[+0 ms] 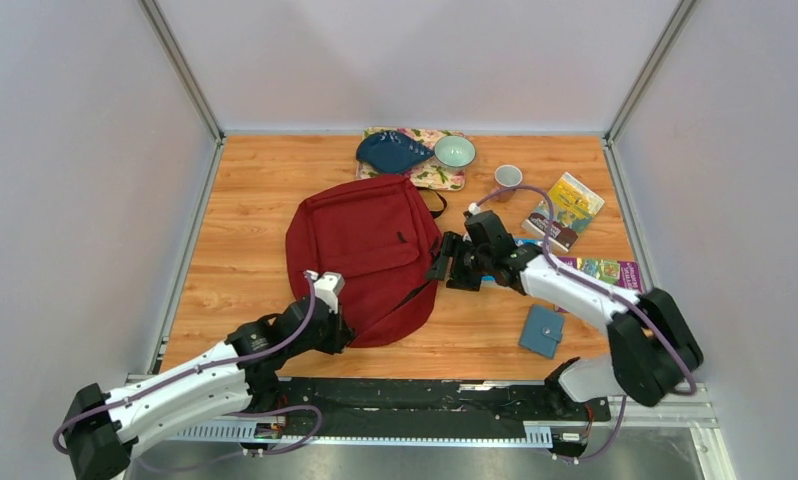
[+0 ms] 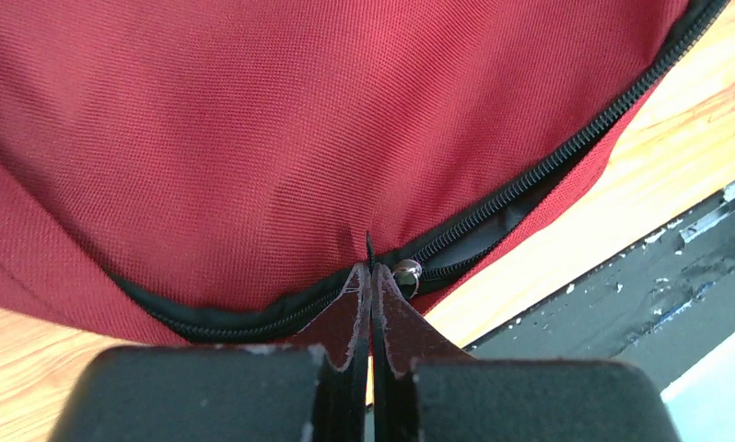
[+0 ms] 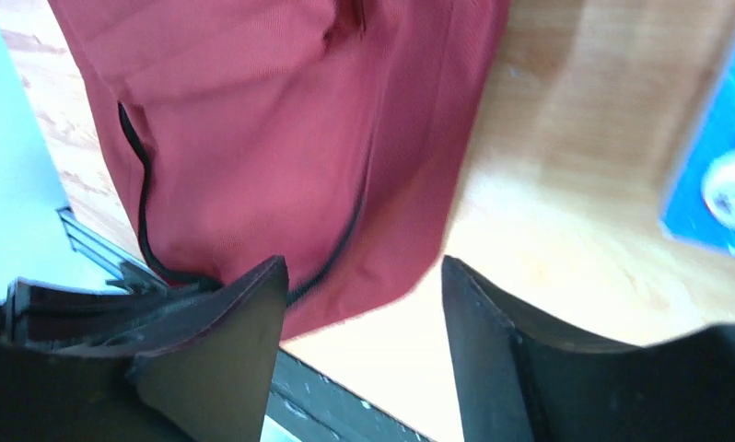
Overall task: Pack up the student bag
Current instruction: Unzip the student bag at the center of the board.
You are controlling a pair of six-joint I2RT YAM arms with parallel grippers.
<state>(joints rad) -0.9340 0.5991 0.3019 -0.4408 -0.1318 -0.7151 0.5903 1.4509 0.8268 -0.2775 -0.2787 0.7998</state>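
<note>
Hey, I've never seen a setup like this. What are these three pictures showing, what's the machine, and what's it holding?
These are two robot arms bolted to a wooden table. One picture looks down from above; the other two come from small cameras on each wrist. A red backpack lies in the middle, with a blue wallet, books, a cup and a bowl nearby. The left gripper is shut, seemingly pinching the zipper pull at the bag's near edge. The right gripper is open, holding nothing, beside the bag.
</note>
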